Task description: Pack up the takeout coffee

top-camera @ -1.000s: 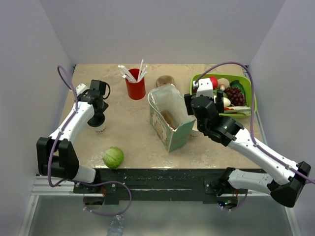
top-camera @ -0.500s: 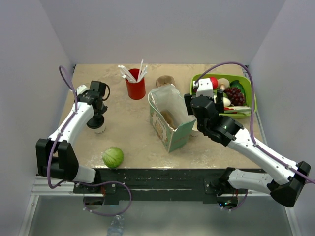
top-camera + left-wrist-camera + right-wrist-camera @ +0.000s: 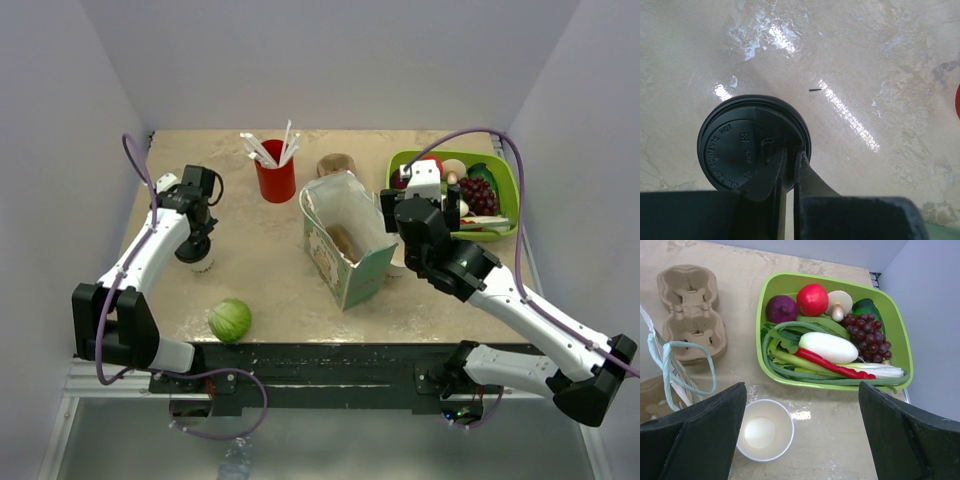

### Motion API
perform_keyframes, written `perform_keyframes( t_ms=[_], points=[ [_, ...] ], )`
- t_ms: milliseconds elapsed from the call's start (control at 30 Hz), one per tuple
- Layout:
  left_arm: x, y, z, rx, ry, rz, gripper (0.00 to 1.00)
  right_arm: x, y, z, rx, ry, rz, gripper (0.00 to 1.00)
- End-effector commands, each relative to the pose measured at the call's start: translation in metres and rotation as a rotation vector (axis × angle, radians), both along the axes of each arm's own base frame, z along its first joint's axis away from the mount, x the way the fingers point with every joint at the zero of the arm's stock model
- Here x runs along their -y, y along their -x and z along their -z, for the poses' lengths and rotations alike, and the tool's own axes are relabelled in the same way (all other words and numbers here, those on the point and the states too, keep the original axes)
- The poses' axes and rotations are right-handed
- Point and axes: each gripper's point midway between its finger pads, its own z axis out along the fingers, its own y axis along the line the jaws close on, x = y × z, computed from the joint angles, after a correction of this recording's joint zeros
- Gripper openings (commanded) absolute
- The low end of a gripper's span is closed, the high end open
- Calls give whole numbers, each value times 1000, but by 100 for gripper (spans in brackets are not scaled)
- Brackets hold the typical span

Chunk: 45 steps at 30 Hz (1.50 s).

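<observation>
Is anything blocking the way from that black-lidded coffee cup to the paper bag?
Nothing visible: bare table lies between the coffee cup and the bag. The cabbage sits nearer, off that line.

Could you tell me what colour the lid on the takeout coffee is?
Black, with raised lettering; the left wrist view shows the lid best.

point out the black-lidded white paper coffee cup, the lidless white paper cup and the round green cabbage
black-lidded white paper coffee cup [image 3: 740, 145]: left wrist view, lid top
lidless white paper cup [image 3: 760, 432]: right wrist view, inside bottom
round green cabbage [image 3: 229, 320]: top view, middle
</observation>
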Motion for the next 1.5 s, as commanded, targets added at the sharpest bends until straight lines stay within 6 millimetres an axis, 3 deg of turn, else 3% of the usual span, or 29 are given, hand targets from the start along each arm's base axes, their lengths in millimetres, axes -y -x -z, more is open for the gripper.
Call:
perform_keyframes(
  t_ms=[0, 433, 867, 1167, 1200, 1267, 1300, 1333, 1367, 1433, 1467],
  points=[
    [1, 9, -2, -19, 8, 28, 0, 8, 2, -18, 73, -61, 45, 95],
    [2, 12, -15, 51, 11, 77, 0, 6, 1, -16, 71, -62, 39, 95],
    [-2, -9, -81, 215, -57, 164, 0, 4, 2, -19, 69, -78, 20, 95],
    [22, -48, -167, 456, -63, 343, 0, 8, 5, -27, 86, -100, 27, 95],
    [27, -53, -187, 504, -77, 377, 0, 9, 5, -28, 90, -101, 33, 95],
    [47, -60, -206, 551, -82, 453, 0, 12, 7, -33, 100, -106, 40, 95],
    [57, -64, -233, 612, -106, 499, 0, 13, 7, -34, 104, -109, 47, 95],
    [83, -68, -240, 629, -105, 582, 0, 15, 8, -35, 108, -110, 53, 95],
    [98, -68, -270, 693, -118, 629, 0, 16, 9, -37, 114, -114, 57, 95],
    [140, -69, -284, 720, -127, 778, 0, 22, 10, -40, 128, -113, 84, 95],
    [151, -67, -310, 779, -147, 837, 0, 24, 11, -40, 130, -109, 96, 95]
  ],
)
